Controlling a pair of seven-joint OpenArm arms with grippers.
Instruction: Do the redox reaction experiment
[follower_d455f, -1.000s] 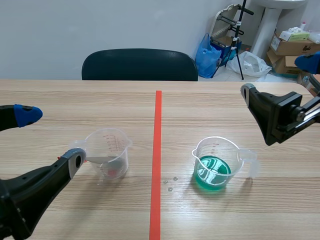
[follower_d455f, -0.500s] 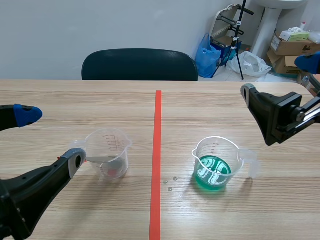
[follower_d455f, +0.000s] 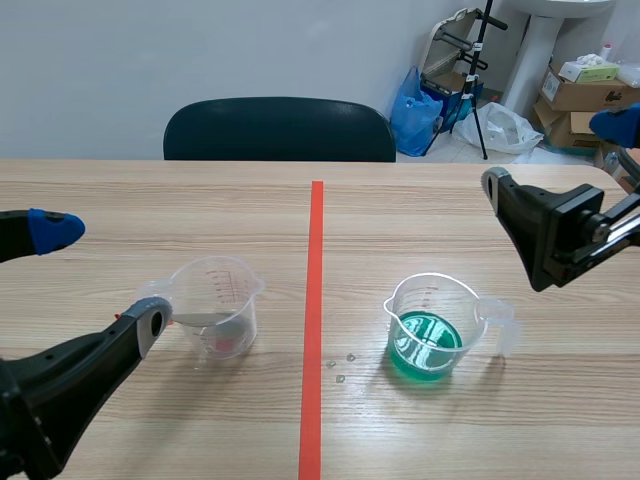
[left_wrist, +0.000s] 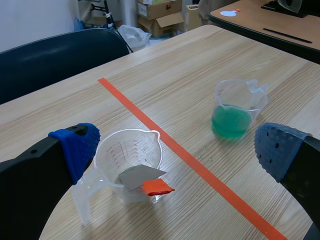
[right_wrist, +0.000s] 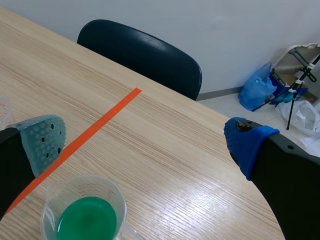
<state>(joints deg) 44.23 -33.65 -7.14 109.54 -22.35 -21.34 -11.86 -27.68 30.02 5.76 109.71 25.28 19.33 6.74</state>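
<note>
A clear measuring cup (follower_d455f: 218, 305) stands left of the orange tape line, with a grey metal strip (left_wrist: 140, 176) inside, its orange-red end sticking out over the rim. A second clear cup (follower_d455f: 432, 325) holding green liquid (right_wrist: 86, 223) stands right of the line. My left gripper (follower_d455f: 97, 278) is open near the table's left edge; the strip cup (left_wrist: 131, 162) sits just ahead of its blue-padded finger (left_wrist: 76, 145). Higher up at the right, my right gripper (follower_d455f: 555, 155) is open, and the green cup (right_wrist: 85, 215) lies below, near its grey-green pad (right_wrist: 45, 140).
A few small droplets (follower_d455f: 340, 365) lie on the wood between the tape line (follower_d455f: 315, 300) and the green cup. A dark chair (follower_d455f: 280, 128) stands behind the table's far edge. Boxes (follower_d455f: 585, 85) and a blue bag (follower_d455f: 415, 110) sit on the floor at the back right.
</note>
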